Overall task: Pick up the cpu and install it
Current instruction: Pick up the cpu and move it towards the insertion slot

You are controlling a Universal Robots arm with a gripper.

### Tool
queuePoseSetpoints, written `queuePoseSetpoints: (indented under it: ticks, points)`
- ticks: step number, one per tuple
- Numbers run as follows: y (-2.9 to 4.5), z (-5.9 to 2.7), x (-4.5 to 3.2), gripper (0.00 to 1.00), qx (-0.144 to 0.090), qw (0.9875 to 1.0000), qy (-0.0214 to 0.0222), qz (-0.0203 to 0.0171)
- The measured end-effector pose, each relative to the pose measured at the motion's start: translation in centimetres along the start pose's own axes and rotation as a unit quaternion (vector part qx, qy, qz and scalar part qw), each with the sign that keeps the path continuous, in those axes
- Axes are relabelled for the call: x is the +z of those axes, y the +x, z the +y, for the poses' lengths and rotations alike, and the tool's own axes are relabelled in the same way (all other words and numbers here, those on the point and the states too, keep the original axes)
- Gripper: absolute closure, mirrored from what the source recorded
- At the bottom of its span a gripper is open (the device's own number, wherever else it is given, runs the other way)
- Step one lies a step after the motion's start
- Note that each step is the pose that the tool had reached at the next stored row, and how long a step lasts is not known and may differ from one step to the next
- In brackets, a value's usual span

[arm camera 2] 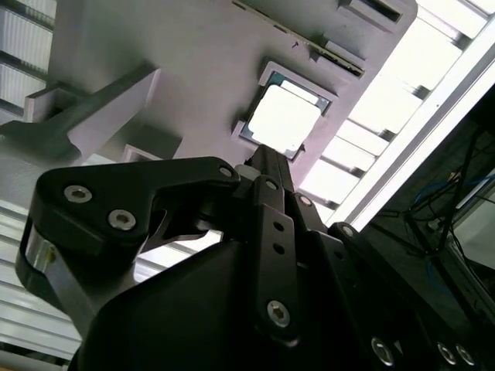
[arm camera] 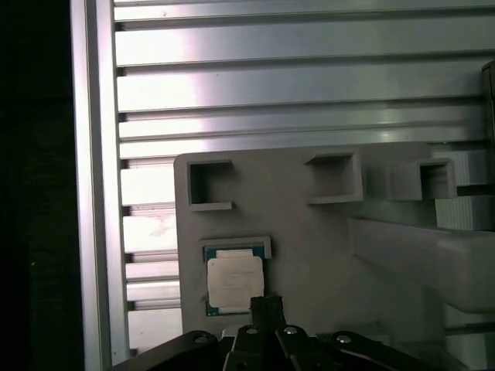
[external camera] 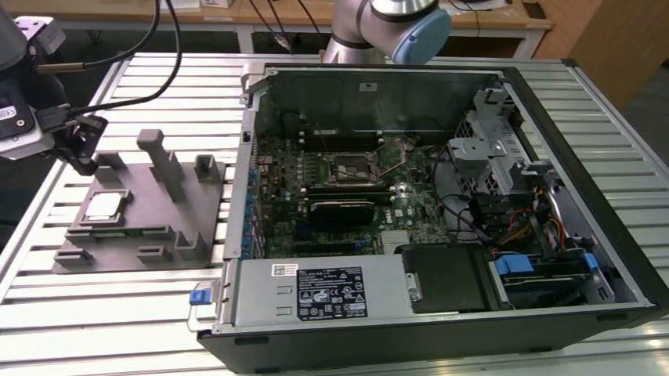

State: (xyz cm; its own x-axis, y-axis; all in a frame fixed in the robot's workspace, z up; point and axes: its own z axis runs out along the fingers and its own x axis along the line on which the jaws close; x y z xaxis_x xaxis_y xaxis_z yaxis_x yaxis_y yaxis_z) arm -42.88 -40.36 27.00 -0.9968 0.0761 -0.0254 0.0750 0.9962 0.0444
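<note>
Gripper: its black linkage sits closest to the lens in both wrist views. The fingertips are pressed together into one narrow dark tip with nothing between them.
Gripper placement: at the exterior view's left edge, about mid-height in the frame, it hangs over the far corner of the fixture, above and apart from the chip. In the second wrist view its tip points toward the chip's near edge.
Cpu: lies flat, bright metal top up, in a raised square frame on the fixture, left of centre in the exterior frame. In the first wrist view the cpu shows a thin dark green rim, and nothing grips it.
Fixture: a grey plate with upright posts and small open-topped pockets, resting on the table beside the case.
Table: slatted aluminium, running under both fixture and case.
Computer case: black and open on its side, filling the centre and right of the exterior frame.
Motherboard socket: a dark square frame near the centre of the board, well apart from the chip.
Arm: its silver and blue joint stands at the top centre of the exterior frame, behind the case.
</note>
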Motion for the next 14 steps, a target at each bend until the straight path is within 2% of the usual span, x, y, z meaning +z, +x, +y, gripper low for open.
queuePoseSetpoints:
  ticks: [14]
  points:
    - [0.5, -0.19, 1.28, 0.89, 0.0, 1.0, 0.0, 0.0]
